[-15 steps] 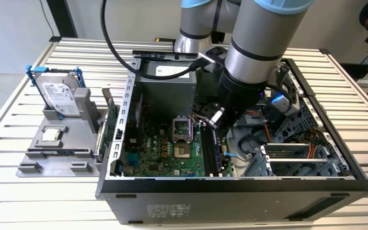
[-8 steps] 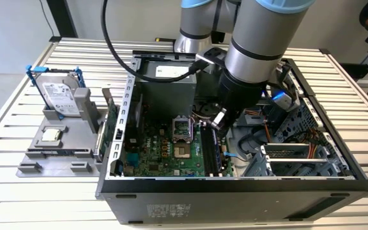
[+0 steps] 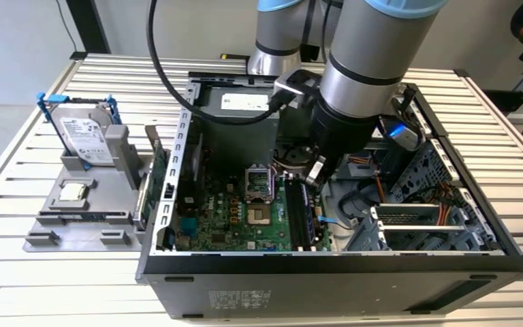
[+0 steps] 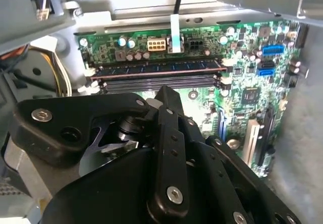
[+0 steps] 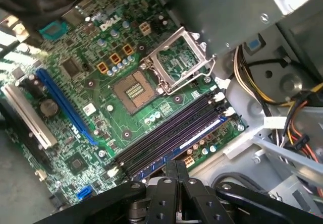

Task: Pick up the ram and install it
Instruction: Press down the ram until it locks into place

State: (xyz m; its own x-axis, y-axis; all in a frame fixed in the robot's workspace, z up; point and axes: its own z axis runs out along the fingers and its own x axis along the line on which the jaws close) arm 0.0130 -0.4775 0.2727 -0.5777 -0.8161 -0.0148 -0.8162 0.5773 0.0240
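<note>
White slatted metal worktop (image 3: 25, 286), ribbed with gaps between the slats; pale wall and floor behind it.

Far to the exterior view's left of the tool: grey plastic fixture tray (image 3: 80, 225), matte and blocky. A silver hard drive in a blue frame (image 3: 87, 139) stands upright in it, and a small square silver chip (image 3: 73, 193) lies flat below the drive. A green expansion card with metal bracket (image 3: 157, 180) stands on edge at the tray's side nearer the tool.

Open black sheet-metal computer case (image 3: 334, 279) lies on its side on the worktop. Inside it is a green motherboard (image 3: 234, 218) crowded with small parts; its square metal processor socket (image 5: 133, 90) has the frame flipped up, left of the tool in the exterior view.

Silver robot arm (image 3: 370, 61), smooth cylinder with pale blue caps, reaches down into the case. Black tool (image 3: 314, 176), hard jointed metal links with screws, is clenched; its narrow fingers (image 5: 176, 169) are pressed together with nothing between them.

The long narrow dark blue-green ram stick (image 4: 156, 67) sits lengthwise in the memory slot nearest the tool, white end clips at both ends, directly under the fingertips in the first wrist view (image 5: 181, 147). Cannot tell whether they touch it.

To the right of the tool: grey perforated drive cage (image 3: 425, 218) and orange and yellow cables (image 5: 298, 128).
</note>
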